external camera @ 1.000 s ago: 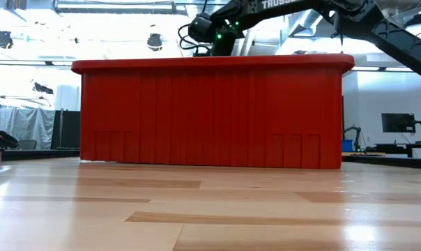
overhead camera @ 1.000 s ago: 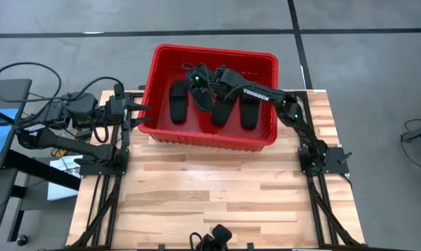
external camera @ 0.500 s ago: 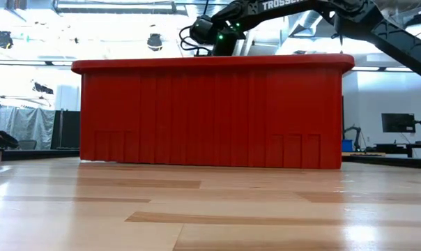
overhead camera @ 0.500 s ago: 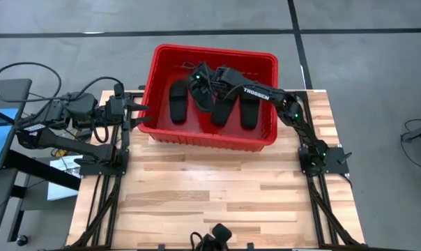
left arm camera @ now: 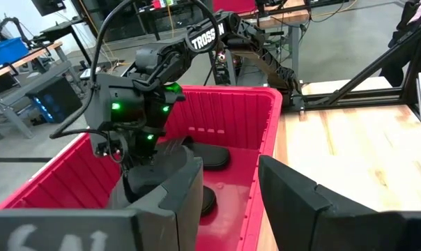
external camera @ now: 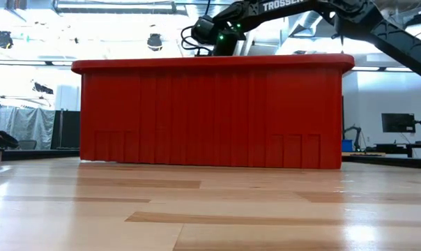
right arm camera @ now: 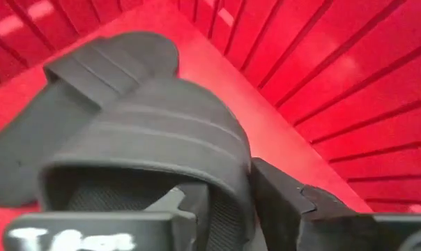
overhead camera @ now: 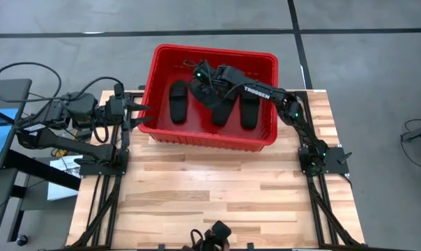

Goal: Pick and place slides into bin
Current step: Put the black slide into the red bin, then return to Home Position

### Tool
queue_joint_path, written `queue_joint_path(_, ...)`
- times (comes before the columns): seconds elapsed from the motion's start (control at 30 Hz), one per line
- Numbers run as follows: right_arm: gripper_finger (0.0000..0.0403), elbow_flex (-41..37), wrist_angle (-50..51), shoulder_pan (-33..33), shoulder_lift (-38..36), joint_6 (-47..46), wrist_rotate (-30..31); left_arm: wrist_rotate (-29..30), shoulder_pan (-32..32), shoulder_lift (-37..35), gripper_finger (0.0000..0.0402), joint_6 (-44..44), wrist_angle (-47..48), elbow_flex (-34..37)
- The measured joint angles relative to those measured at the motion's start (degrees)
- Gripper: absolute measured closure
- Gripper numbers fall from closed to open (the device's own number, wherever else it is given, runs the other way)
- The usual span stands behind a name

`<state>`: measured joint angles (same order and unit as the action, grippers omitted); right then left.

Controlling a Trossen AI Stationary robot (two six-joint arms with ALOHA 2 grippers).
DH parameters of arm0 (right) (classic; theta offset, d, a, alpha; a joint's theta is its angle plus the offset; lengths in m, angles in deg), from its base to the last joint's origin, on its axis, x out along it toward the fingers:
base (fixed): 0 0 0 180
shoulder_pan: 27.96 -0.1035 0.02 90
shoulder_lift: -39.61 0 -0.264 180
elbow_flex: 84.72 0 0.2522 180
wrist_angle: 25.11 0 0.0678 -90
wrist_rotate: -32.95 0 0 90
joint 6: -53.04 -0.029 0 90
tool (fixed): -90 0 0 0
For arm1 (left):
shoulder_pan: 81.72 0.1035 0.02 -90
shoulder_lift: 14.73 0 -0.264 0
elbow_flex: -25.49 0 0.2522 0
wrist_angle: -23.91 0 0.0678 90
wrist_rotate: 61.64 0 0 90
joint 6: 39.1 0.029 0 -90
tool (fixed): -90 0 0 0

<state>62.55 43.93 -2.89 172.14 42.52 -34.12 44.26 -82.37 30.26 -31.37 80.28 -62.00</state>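
The red bin [overhead camera: 210, 49] stands at the table's far middle. Three black slides lie flat on its floor [overhead camera: 178, 101] [overhead camera: 219, 115] [overhead camera: 249, 111]. My right gripper [overhead camera: 202, 87] reaches down into the bin at a fourth slide [right arm camera: 148, 139], whose heel end lies over another slide. The gripper's fingers stand apart, one on each side of the strap's side wall. In the low view only its body [external camera: 214, 31] shows above the bin [external camera: 210, 111]. My left gripper [overhead camera: 137, 111] waits open, outside the bin's left wall. My right gripper has one finger [right arm camera: 175, 206] inside the arch of the slide's ribbed strap and the other [right arm camera: 284, 195] outside, with the strap's side wall [right arm camera: 231, 202] between them. The fingers slant down from the table's right. Whether the pads press the wall I cannot tell.
The bin's ribbed far wall [right arm camera: 322, 84] rises close behind the slide. The left wrist view looks past my open left gripper [left arm camera: 228, 202] over the bin's rim [left arm camera: 224, 90] at the right arm. Bare wooden tabletop [overhead camera: 217, 188] stretches from the bin toward the near edge.
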Motion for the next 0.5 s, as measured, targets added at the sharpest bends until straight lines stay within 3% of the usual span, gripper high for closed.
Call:
queue_joint_path(0.27,0.0275,0.0,-4.29,1.04,0.0,-2.26,-0.63,-0.02,0.0,0.01,0.0269,0.0,0.12,0.0)
queue_joint_path(0.5,0.0272,0.0,-4.86,1.34,-0.08,-3.56,-0.68,-0.02,0.0,0.0,0.0269,0.0,0.44,0.0)
